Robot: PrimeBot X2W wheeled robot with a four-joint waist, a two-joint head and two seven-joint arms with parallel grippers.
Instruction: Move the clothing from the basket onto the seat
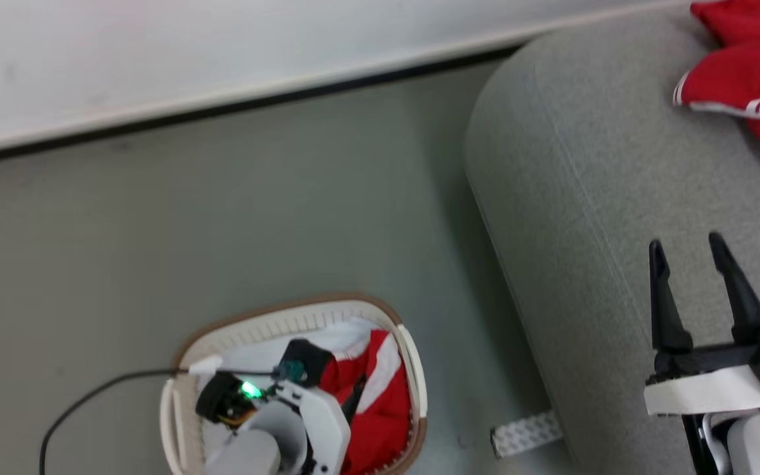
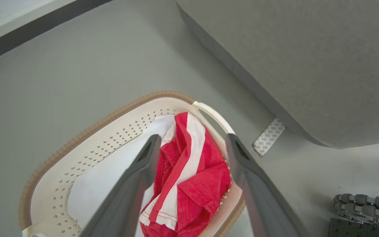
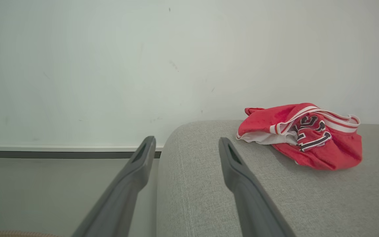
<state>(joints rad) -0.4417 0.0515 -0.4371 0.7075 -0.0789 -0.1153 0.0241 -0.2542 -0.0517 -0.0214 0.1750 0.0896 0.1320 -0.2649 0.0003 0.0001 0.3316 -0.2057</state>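
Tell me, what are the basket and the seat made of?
The basket looks like smooth white plastic: its wall has neat punched holes, and its brown rim band looks ribbed. The seat looks like matte light grey woven fabric: fine weave and a stitched seam show. Its filling is hidden.

Flat, even indoor light throws a soft shadow across the floor (image 1: 221, 218) beside the seat (image 1: 617, 165), while close-up fingers (image 2: 127, 200) blur in wrist views.

red-and-white clothing (image 2: 189, 177) – grey seat (image 1: 617, 165)
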